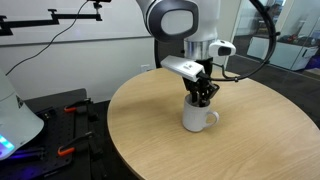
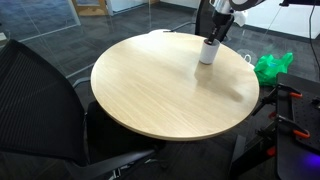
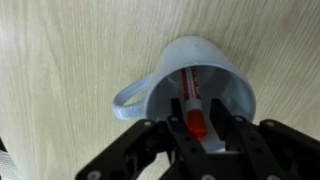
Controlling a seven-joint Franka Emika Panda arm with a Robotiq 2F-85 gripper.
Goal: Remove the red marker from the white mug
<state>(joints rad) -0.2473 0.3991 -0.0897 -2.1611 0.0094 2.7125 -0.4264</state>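
The white mug (image 1: 198, 117) stands upright on the round wooden table (image 1: 150, 135), near its far edge in an exterior view (image 2: 207, 53). In the wrist view the mug (image 3: 165, 95) is seen from above with its handle to the left, and the red marker (image 3: 193, 95) leans inside it with its red end up. My gripper (image 3: 200, 130) points straight down into the mug's mouth (image 1: 203, 93). Its two black fingers straddle the marker's upper end. The left finger is against the marker, and a narrow pale gap shows at the right finger.
A black mesh chair (image 2: 40, 90) stands at the table's near side. A green bag (image 2: 272, 66) lies beside the table. A black cart with red-handled tools (image 1: 70, 110) stands next to the table, with a white device (image 1: 15, 120) beside it.
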